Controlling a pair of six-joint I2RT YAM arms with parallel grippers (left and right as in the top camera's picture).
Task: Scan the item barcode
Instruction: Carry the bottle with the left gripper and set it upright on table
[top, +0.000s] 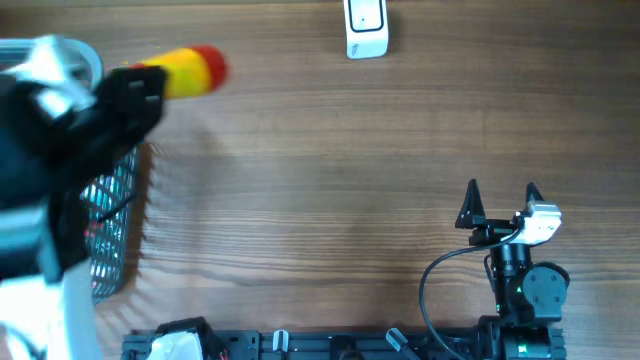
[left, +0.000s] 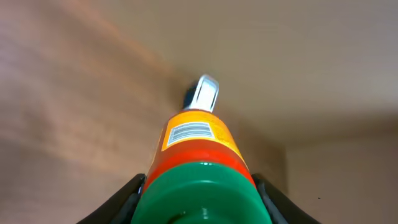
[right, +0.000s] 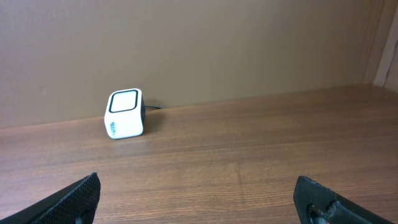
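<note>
– Bottle (top: 186, 72): where, and who has it?
– Upper left of the overhead frame, off the table (top: 330, 200). Left gripper (left: 199, 205) is clamped on its green end, one finger showing on each side in the left wrist view.
– Scanner (top: 366, 28)?
– Top centre of the overhead frame, to the right of the bottle and well apart from it. The bottle's long axis runs roughly left to right there, with the red end aimed at the scanner.
– Barcode (left: 189, 132)?
– On the orange band, facing the wrist camera. My guess is it needs turning toward the scanner window.
– Right gripper (top: 500, 195)?
– Lower right of the overhead frame, jaws wide apart, holding nothing, well away from both. Left arm is the one to move.
– Anything unclear?
– Overhead: the left arm is blurred and covers its own fingers and the green end, and the scanner is cut by the top edge. Left wrist: the bottle tip overlaps the scanner's base, so I cannot judge the gap between them. Wire basket (top: 115, 230) is half under the arm, contents unreadable.
</note>
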